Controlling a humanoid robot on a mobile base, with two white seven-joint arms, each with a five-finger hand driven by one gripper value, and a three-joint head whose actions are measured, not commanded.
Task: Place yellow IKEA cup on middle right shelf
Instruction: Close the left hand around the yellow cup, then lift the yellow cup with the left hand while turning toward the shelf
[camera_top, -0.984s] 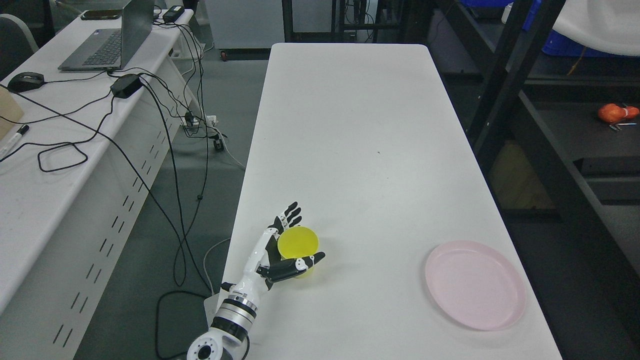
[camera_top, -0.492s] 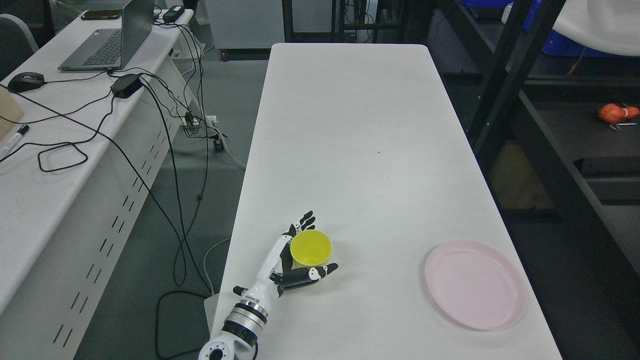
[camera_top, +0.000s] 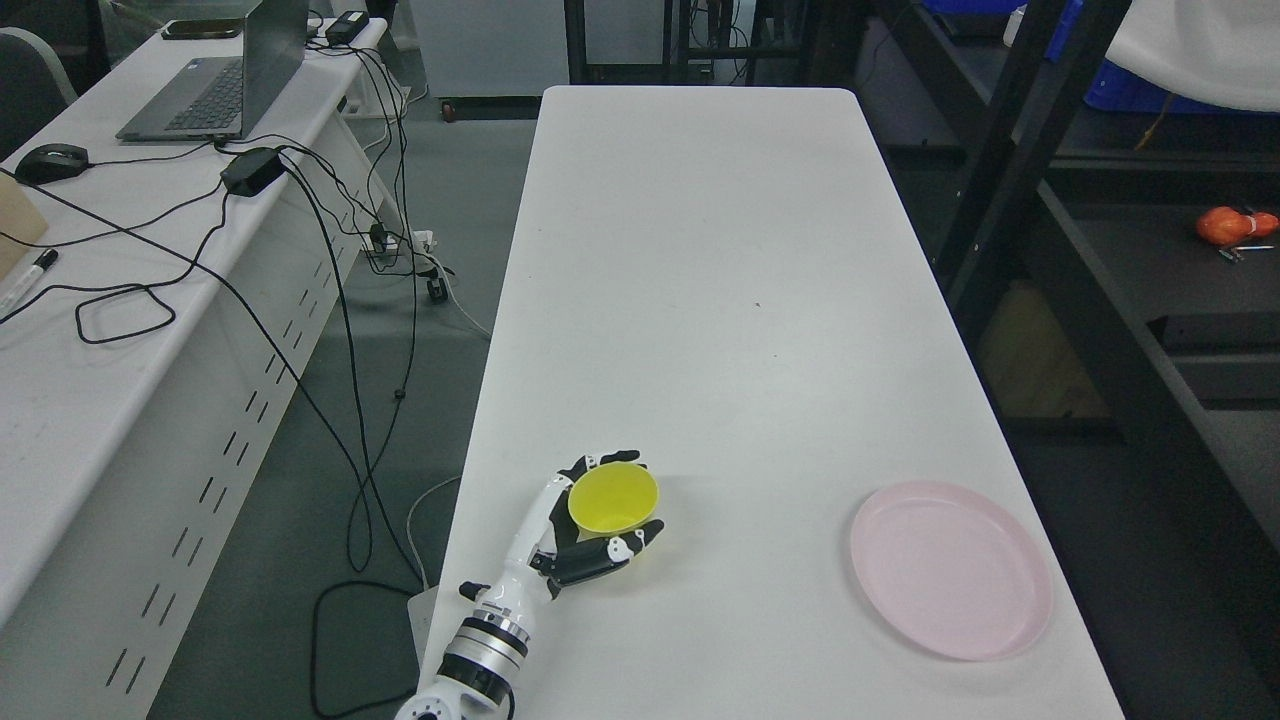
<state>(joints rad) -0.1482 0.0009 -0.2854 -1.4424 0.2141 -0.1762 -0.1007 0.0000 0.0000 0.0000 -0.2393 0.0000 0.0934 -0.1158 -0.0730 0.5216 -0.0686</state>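
The yellow cup (camera_top: 612, 496) stands near the front left corner of the white table (camera_top: 720, 300), its mouth up and leaning slightly. My left hand (camera_top: 640, 495) reaches in from the bottom edge and is shut on the cup. Its fingers (camera_top: 600, 462) curl around the far side of the rim and the thumb (camera_top: 610, 550) presses the near side. The black shelf rack (camera_top: 1010, 190) stands to the right of the table, and several shelf levels are visible. My right hand is out of view.
A pink plate (camera_top: 950, 568) lies at the table's front right. An orange object (camera_top: 1235, 225) sits on the dark shelf. At the left stands a desk (camera_top: 80, 380) with a laptop (camera_top: 215, 85), a mouse (camera_top: 52, 160) and trailing cables (camera_top: 330, 290).
My left hand slid right along the table with the cup. Its fingers, spread a second ago, have curled around the cup's far rim and the thumb has closed in.
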